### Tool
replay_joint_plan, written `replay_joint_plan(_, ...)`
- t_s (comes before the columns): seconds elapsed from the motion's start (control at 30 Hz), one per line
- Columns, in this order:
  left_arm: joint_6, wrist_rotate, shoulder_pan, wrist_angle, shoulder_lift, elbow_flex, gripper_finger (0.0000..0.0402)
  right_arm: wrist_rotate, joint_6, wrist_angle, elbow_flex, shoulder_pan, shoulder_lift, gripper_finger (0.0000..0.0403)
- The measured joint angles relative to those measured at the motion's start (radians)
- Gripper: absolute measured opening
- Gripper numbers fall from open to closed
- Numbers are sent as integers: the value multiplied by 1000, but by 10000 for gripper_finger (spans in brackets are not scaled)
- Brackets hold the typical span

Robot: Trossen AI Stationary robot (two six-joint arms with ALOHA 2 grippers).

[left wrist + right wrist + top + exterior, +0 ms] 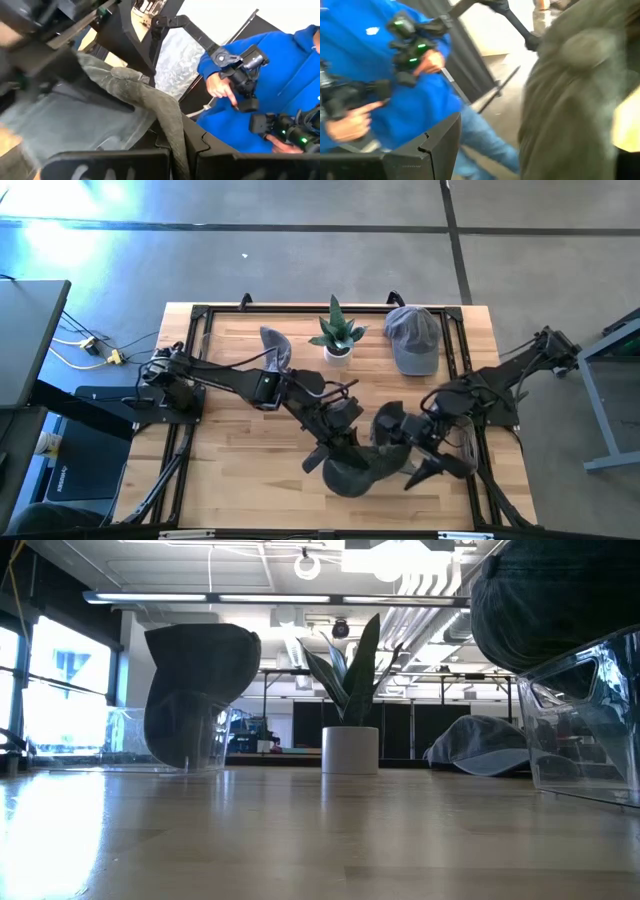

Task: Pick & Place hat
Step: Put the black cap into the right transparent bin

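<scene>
A dark olive hat (365,465) is held up in the air near the table's near edge. My left gripper (330,452) reaches it from the left and is shut on its edge. My right gripper (425,470) stands at the hat's right side, open. In the right wrist view the hat's crown (570,100), with its top button (590,45), fills the room between the fingers. Whether they touch it I cannot tell. My left gripper (182,162) pinches the hat's edge (170,125) between its two fingers. The olive cloth runs as a rolled band along the fingers and away from them. The fingers come at it slanting from the table's left. The hat's body hangs in the air.
A potted plant (337,332) stands at the far middle. A grey cap (412,338) lies far right. Another dark hat (275,345) sits on a clear stand (195,745) far left. A person in a blue sleeve (270,75) holds hand controllers beyond the near edge.
</scene>
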Motion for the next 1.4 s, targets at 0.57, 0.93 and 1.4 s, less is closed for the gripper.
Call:
replay_joint_plan(0.57,-18,53,0,36,-15,0,9,-35,45,128,0,18,-14,17)
replay_joint_plan(0.93,-133,221,0,214,49,0,141,-49,27,219,5,8,-16,4)
replay_joint_plan(1.4,-77,241,-39,211,37,1,139,-128,71,217,5,8,-100,3)
